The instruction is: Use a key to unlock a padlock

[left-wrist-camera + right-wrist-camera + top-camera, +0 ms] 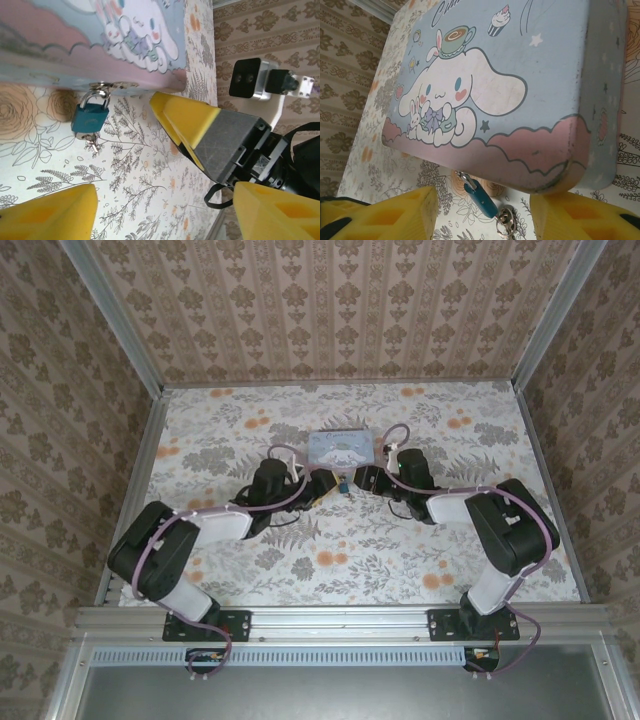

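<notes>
Jaws apart on both: left gripper (165, 192) and right gripper (484, 210), blocky yellow foam pads, nothing held. We see the small teal metal padlock (90, 116) hanging off the worn pale-blue rectangular tin (545, 75), silver key (92, 142) at its underside, between both grippers.

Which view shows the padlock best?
Left wrist: the padlock faces the camera, hanging off the tin, with the key at its base. Right wrist sees it edge-on under the tin. Top external gives a tiny dark speck.
</notes>
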